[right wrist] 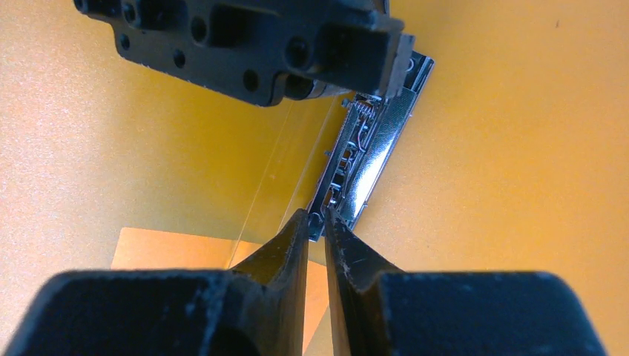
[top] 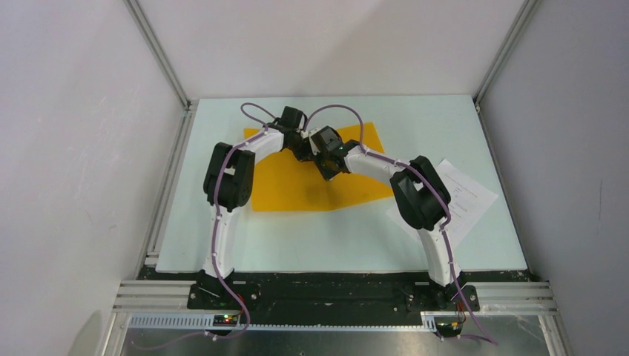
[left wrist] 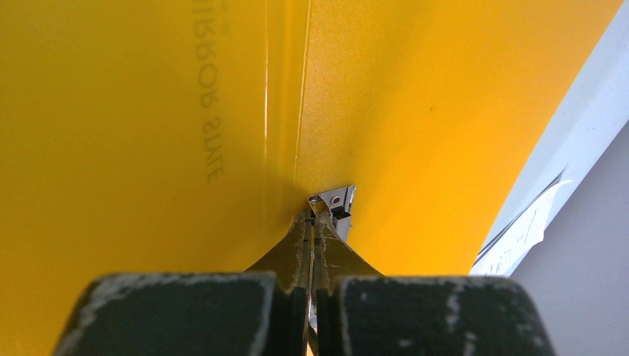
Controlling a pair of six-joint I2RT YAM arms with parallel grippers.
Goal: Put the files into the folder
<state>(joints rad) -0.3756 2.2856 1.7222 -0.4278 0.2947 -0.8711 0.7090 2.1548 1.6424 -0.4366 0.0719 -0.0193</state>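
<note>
While both arms bend inward over the pale table [top: 311, 237], their heads meet above the folder [top: 297, 189], which lies opened flat, orange-yellow, in the middle of the surface. A shiny metal clip [right wrist: 371, 148] runs along the folder's crease. The left gripper [left wrist: 312, 219] has its two dark fingers pressed tight together, tips touching one corner of that clip; whether anything thin is caught between them I cannot tell. The right gripper [right wrist: 317, 216] points at the clip's other end, its fingers drawn close with only a narrow slit between them, and I cannot tell whether they pinch the metal. The files [top: 471, 196], white printed sheets, lie on the table to the right of the folder, partly under the right arm's elbow.
</note>
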